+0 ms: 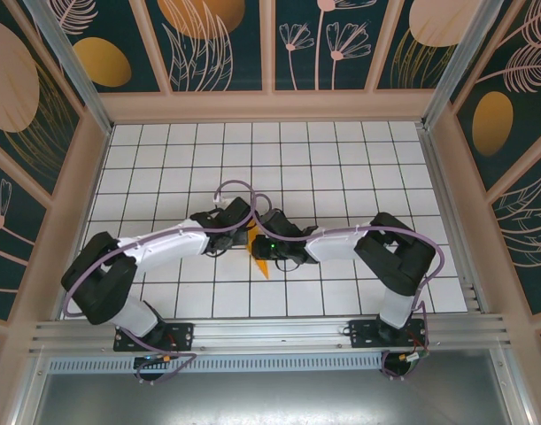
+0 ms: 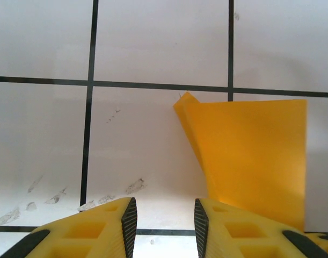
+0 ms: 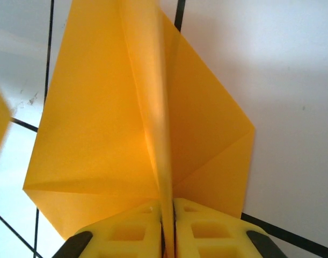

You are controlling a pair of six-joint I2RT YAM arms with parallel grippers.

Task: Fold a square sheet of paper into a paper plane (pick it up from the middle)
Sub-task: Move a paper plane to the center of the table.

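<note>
The orange-yellow sheet of paper [image 3: 104,123] is folded into a winged, plane-like shape with a raised centre crease. My right gripper [image 3: 168,215] is shut on that upright crease, and the two wings spread left and right over the tiles. From above, a pointed tip of the paper [image 1: 262,266] pokes out below the two wrists. In the left wrist view the paper [image 2: 255,156] lies to the right, just beyond the right finger. My left gripper [image 2: 164,215] is open with only bare tile between its pads. Both grippers [image 1: 257,241] meet at mid-table.
The white tiled floor [image 1: 341,168] with black grid lines stretches behind and to both sides of the arms. Patterned walls [image 1: 66,177] enclose it. A metal rail [image 1: 270,335] runs along the near edge. Faint scuff marks [image 2: 121,188] show on a tile.
</note>
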